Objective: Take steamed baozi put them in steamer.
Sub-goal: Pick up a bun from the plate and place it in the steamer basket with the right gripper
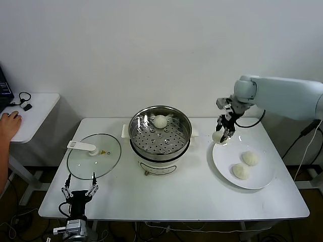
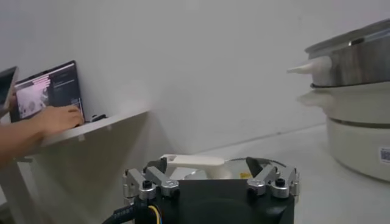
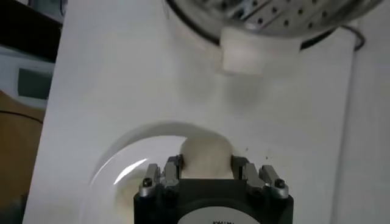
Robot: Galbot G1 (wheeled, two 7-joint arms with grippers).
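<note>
Nothing here can be read. The round steel steamer with its white base carries a small sticker, too small to make out, and the open dark laptop screen shows only blurred rows.

Bright, even indoor light.
Glare glints on the steamer rim; soft shadows on the table; right wrist view blurred.

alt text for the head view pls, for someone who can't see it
The right end effector holds a baozi above the rim of a white plate that carries two more, right of a steel steamer with one bun on its tray. A glass lid lies left of the steamer, and the left end effector waits open at the table's near edge.
</note>
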